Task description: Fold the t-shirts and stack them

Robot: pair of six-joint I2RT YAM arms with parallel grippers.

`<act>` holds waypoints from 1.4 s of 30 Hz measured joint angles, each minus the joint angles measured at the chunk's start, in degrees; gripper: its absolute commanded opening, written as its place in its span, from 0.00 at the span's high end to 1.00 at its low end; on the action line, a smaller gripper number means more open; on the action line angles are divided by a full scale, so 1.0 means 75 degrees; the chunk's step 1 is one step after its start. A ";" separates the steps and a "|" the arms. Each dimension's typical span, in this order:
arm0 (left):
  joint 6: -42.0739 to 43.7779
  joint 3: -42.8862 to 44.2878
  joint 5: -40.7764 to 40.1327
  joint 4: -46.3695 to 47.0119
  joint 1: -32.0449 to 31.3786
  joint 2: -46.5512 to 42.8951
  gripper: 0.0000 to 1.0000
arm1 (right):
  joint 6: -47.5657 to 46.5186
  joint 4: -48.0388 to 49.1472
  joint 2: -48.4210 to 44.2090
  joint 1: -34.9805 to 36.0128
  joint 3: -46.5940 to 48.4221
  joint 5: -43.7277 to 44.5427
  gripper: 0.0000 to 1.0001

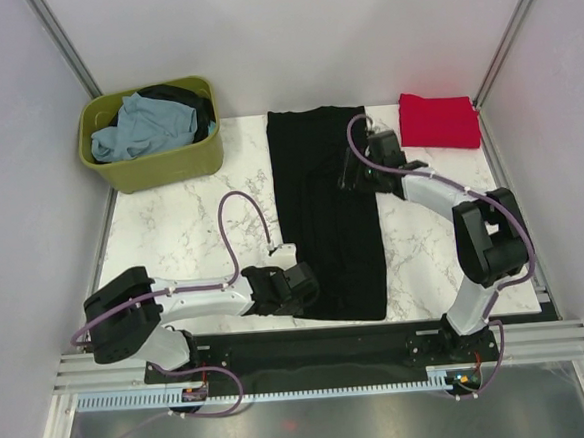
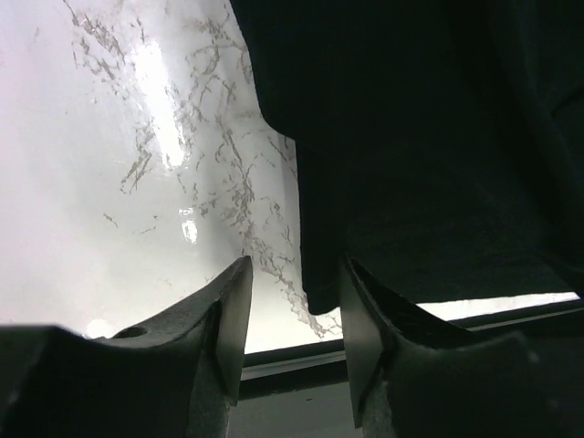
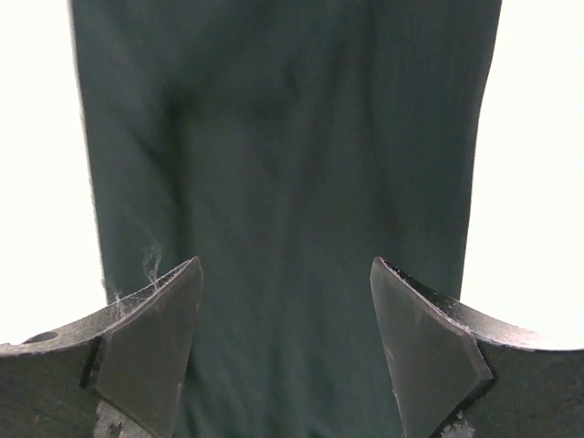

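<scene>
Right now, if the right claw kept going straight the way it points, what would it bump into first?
The black t-shirt. The right gripper is open and points at the cloth spread on the marble table, with nothing between them; how near it is I cannot tell.

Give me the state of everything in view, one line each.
black t-shirt, folded into a long strip, lying flat.
red t-shirt, folded, lying flat.
olive-green tub, upright, holding clothes.
blue-grey t-shirt, crumpled in the tub.
left gripper, open at the black t-shirt's near corner.
right gripper, open over the black t-shirt.
</scene>
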 measured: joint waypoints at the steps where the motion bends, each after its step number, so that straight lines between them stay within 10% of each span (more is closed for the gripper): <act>1: -0.0003 0.0017 -0.0032 0.0000 -0.0009 0.0029 0.53 | 0.0058 0.0064 -0.0041 0.0041 -0.0472 -0.0079 0.19; 11: -0.0125 0.0009 -0.0154 0.0254 -0.0175 0.0087 0.82 | 0.0259 0.1253 0.0530 0.0603 -0.1670 -0.0417 0.24; 22: -0.1539 -0.0979 -0.0114 -0.0679 -0.0775 -0.1466 0.83 | 0.0437 0.1641 0.0723 0.0662 -0.1600 0.0280 0.24; 29: -0.2238 -0.1195 -0.0006 -0.2349 -0.1075 -0.2914 0.41 | 0.0487 0.1658 0.0720 0.0673 -0.1603 0.0522 0.23; 42: -0.1037 0.0595 -0.0361 -0.1606 -0.0676 -0.1661 0.25 | 0.0102 -0.0778 -0.1411 0.0766 -0.2218 0.0909 0.18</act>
